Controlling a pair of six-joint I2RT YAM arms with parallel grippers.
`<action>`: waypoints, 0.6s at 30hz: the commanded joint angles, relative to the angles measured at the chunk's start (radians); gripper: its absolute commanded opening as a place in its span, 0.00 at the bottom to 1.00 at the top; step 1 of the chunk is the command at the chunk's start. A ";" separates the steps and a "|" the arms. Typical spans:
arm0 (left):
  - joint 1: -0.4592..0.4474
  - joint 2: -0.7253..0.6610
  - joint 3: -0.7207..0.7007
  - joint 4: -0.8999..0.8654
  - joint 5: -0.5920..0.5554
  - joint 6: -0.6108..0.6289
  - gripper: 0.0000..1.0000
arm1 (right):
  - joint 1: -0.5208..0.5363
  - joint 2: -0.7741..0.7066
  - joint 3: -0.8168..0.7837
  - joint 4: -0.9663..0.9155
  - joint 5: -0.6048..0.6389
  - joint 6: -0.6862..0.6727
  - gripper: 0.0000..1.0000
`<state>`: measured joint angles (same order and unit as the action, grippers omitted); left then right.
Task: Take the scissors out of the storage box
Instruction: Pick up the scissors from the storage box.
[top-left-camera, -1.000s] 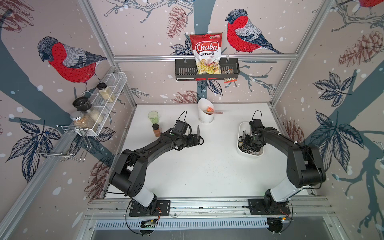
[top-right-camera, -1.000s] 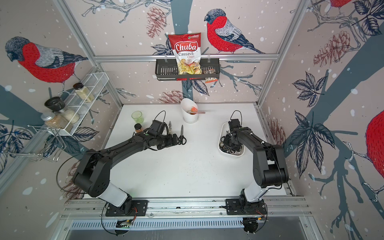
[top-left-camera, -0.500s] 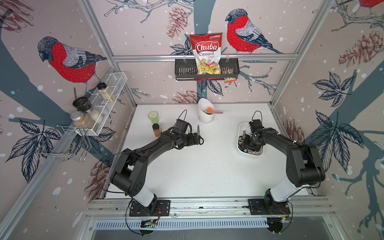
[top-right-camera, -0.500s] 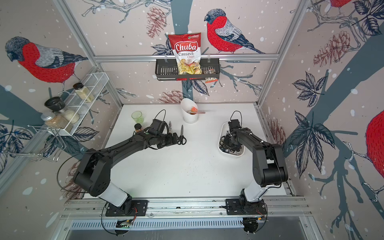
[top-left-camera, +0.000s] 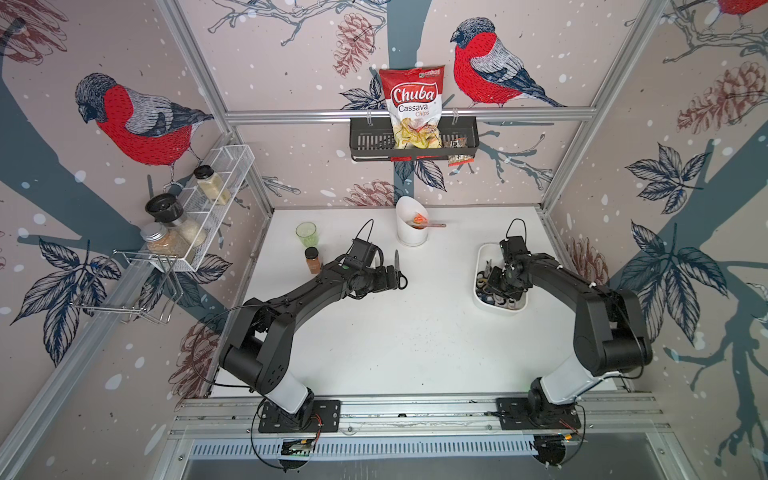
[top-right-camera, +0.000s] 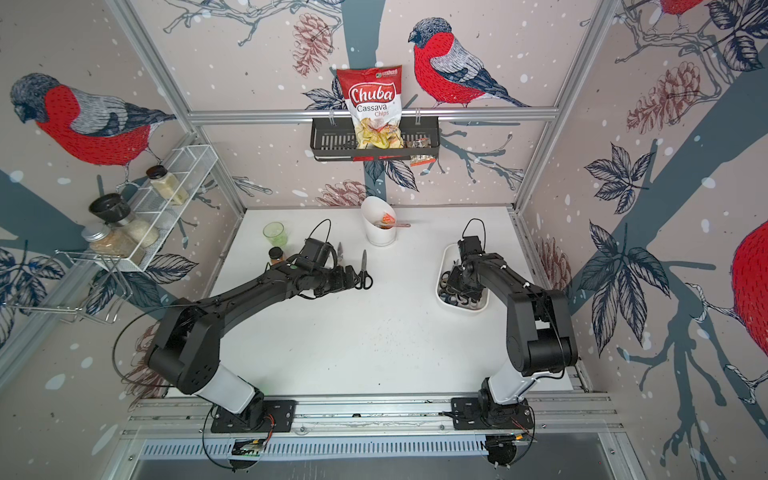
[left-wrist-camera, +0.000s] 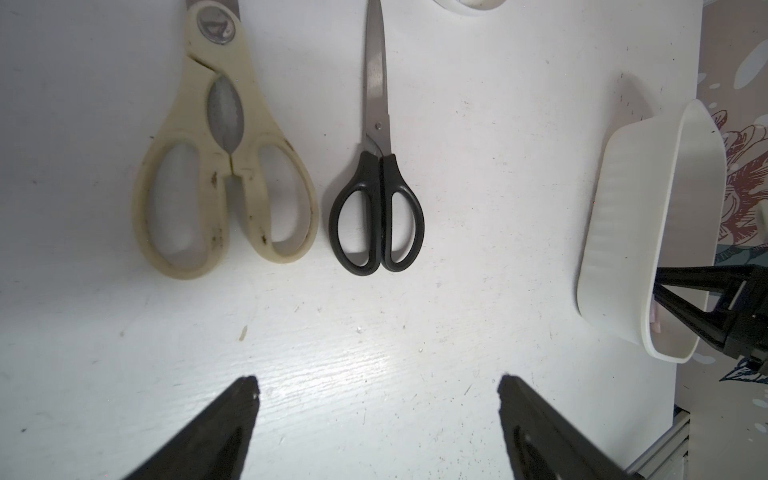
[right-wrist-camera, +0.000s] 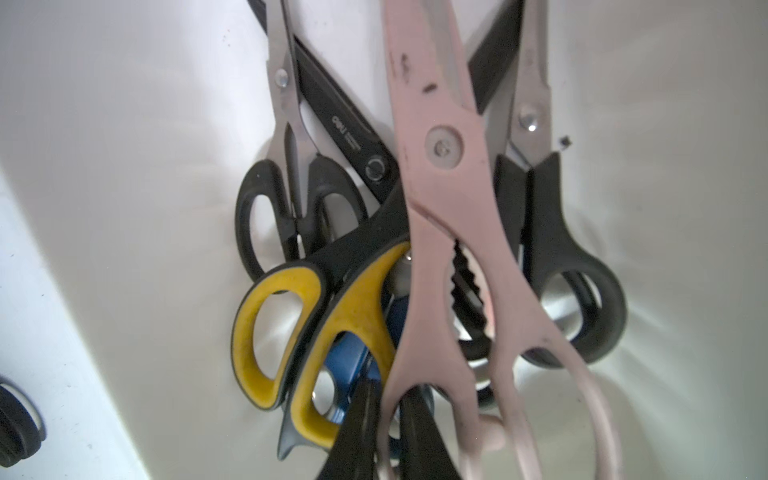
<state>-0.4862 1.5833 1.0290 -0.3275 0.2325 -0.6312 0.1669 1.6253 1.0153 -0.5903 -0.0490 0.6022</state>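
Near edge: one rail (top-left-camera: 415, 411) carrying two arms, left arm (top-left-camera: 291, 299) and right arm (top-left-camera: 582, 291). Between them I see bare white table (top-left-camera: 415, 340).

Left of centre: the left gripper (left-wrist-camera: 378, 386) hangs just above the table, jaws wide, nothing between them. Just beyond it I count two pairs lying out on the table, side by side but not touching, both closed, blades pointing far. They are the black pair (left-wrist-camera: 377, 133) and, to its left, the cream pair (left-wrist-camera: 253, 137).

Right side, about level with those: one storage box (top-left-camera: 498, 309), its long axis running near to far. The right gripper (right-wrist-camera: 388, 395) is down inside it, jaws narrow, pinching one handle loop of the pink pair (right-wrist-camera: 444, 187), which lies on top of the heap. Around and under it I pick out four more:
- yellow-black pair (right-wrist-camera: 353, 299), dark blades
- blue handle (right-wrist-camera: 353, 353), mostly buried
- small black pair (right-wrist-camera: 286, 124)
- larger black pair (right-wrist-camera: 552, 232)

That makes five in the box that I am sure of. The heap overlaps too much to count further.

Farther, left: one small brown jar (top-left-camera: 312, 259), with one green cup (top-left-camera: 306, 232) just beyond it.

Far, near centre: one tall white holder (top-left-camera: 411, 239), one utensil (top-left-camera: 432, 225) poking over its rim.

Back wall: one black shelf (top-left-camera: 370, 141) with one chips bag (top-left-camera: 411, 104).

Left wall: one wire rack (top-left-camera: 232, 166) holding three jars (top-left-camera: 212, 187).
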 joint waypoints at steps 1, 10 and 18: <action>-0.001 -0.013 -0.008 -0.016 -0.015 -0.005 0.94 | -0.005 -0.012 0.005 0.007 0.001 -0.013 0.14; -0.001 -0.025 -0.014 -0.026 -0.019 -0.003 0.94 | -0.013 -0.005 -0.027 0.048 -0.033 -0.001 0.13; 0.000 -0.028 -0.009 -0.030 -0.028 -0.003 0.94 | -0.027 -0.037 -0.007 0.008 -0.038 -0.019 0.00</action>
<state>-0.4862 1.5589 1.0172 -0.3492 0.2184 -0.6315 0.1459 1.6054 0.9951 -0.5655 -0.0826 0.6010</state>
